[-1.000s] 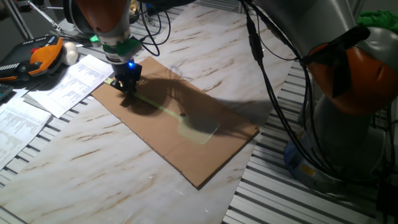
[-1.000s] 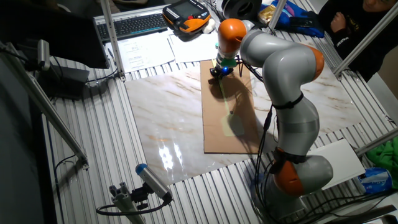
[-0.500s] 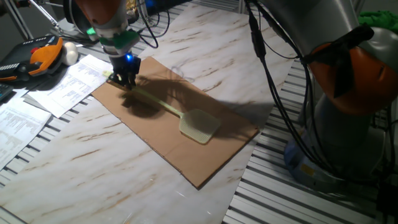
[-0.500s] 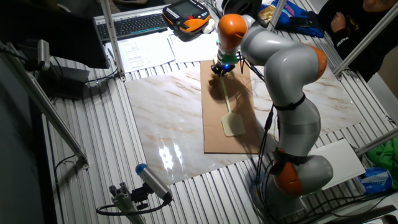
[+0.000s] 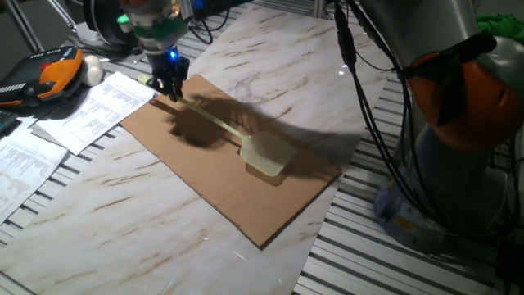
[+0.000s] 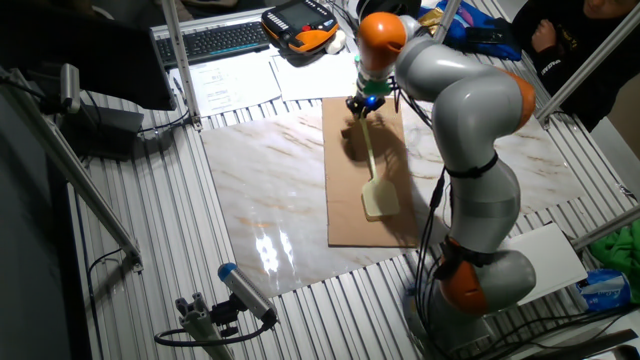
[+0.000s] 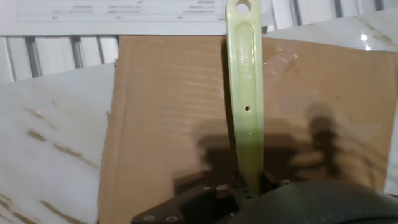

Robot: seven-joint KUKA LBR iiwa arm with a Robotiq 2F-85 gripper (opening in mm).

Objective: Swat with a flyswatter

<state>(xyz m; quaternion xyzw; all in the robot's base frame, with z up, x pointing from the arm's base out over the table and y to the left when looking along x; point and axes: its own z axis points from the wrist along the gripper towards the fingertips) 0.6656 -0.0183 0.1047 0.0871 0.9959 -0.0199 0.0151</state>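
The gripper [image 5: 170, 79] holds the flyswatter [image 5: 237, 135] by the far end of its handle, with the jaws pinched on the pale yellow-green plastic. In the hand view, the handle [image 7: 246, 99] runs straight up from between the dark fingers, and its hanging hole lies at the top edge of the frame.

Compared with the frame half a second earlier, the gripper sits higher and farther toward the back of the table. The flyswatter has risen with it. One second ago the mesh head lay flat and faint on the cardboard sheet [image 5: 205, 176]. Now the mesh head [image 5: 267, 154] is clear of the sheet, tilted, and casts a distinct shadow on the cardboard just beside it. In the other fixed view, the mesh head [image 6: 378, 199] hangs over the middle of the cardboard sheet [image 6: 345, 225], and the handle slopes up to the gripper [image 6: 362, 104] near the far edge.

The sheet rests on the marble-pattern tabletop [image 5: 123, 221]. Printed papers [image 5: 78, 111] and an orange-and-black pendant [image 5: 45, 75] lie at the far-left side, unchanged.
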